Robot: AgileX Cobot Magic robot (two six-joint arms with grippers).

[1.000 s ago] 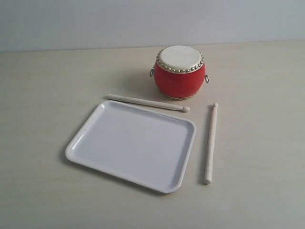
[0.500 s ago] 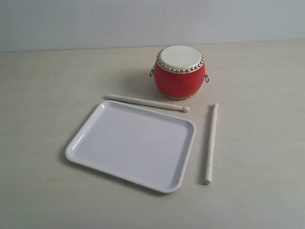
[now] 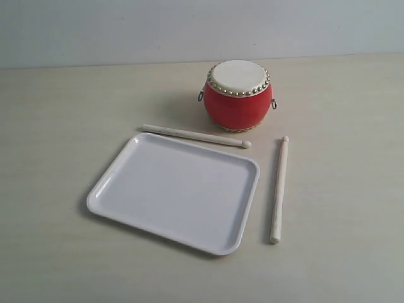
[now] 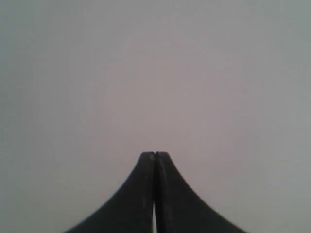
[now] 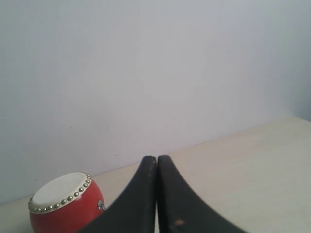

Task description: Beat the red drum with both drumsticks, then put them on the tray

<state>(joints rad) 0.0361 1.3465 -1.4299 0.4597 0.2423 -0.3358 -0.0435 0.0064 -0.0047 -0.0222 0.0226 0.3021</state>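
The red drum (image 3: 238, 96) stands upright on the table, cream skin up; the right wrist view also catches the red drum (image 5: 63, 206). One drumstick (image 3: 196, 135) lies flat between the drum and the tray (image 3: 113, 183), just off the tray's far rim. The other drumstick (image 3: 279, 189) lies beside the tray's right rim, tip toward the drum. The tray holds nothing. Neither arm shows in the exterior view. My left gripper (image 4: 155, 154) is shut and faces a blank wall. My right gripper (image 5: 156, 158) is shut with nothing in it.
The pale wooden table (image 3: 347, 158) runs back to a plain light wall (image 3: 126, 31).
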